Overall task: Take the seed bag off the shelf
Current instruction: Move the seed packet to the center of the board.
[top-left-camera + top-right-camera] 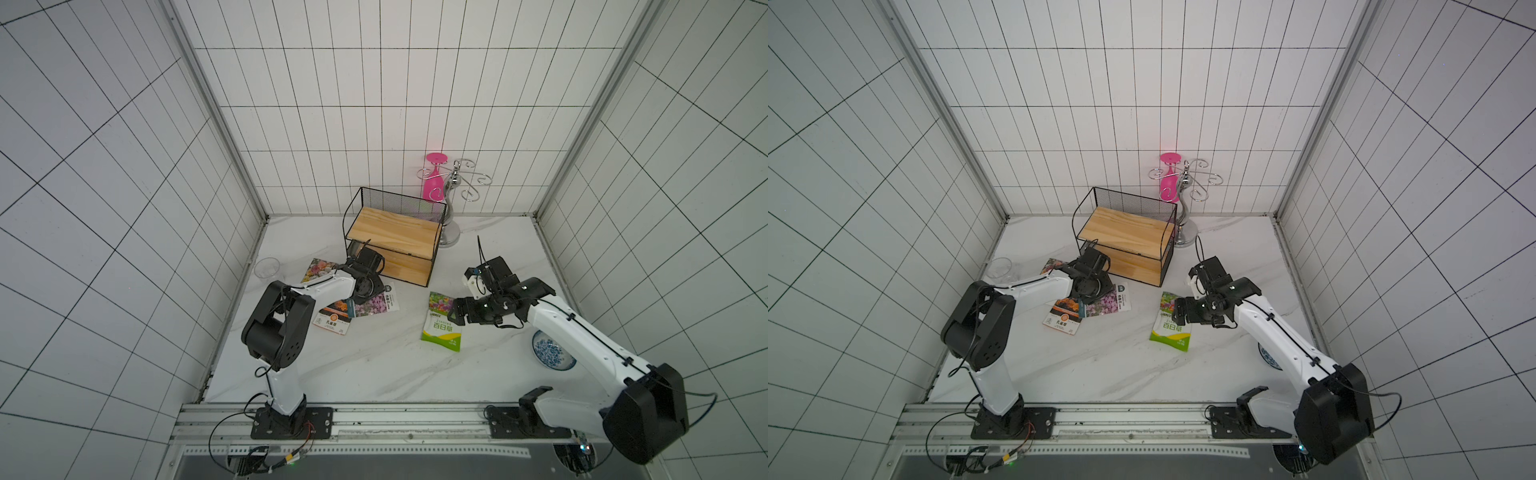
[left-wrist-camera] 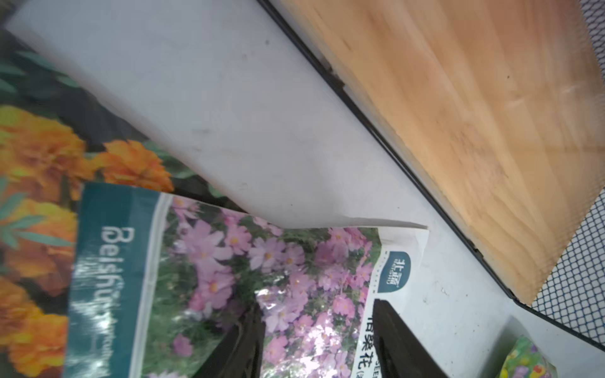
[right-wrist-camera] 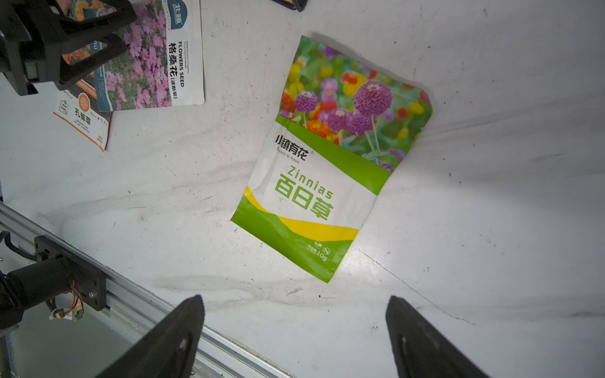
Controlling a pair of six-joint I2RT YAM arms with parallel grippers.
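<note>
Left fingers (image 2: 242, 343) and right fingers (image 3: 170, 337) gape empty over glossy, flat seed bags (image 3: 327, 163).

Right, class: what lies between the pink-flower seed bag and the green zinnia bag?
Nothing: only bare table separates the pink-flower seed bag from the green zinnia bag, as the right wrist view shows.

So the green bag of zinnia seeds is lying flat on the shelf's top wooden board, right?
Not quite. The green zinnia bag is lying flat, but on the white table, not on the top wooden board of the shelf. It does not touch the shelf. The right wrist view shows this most clearly, and both top views agree.
</note>
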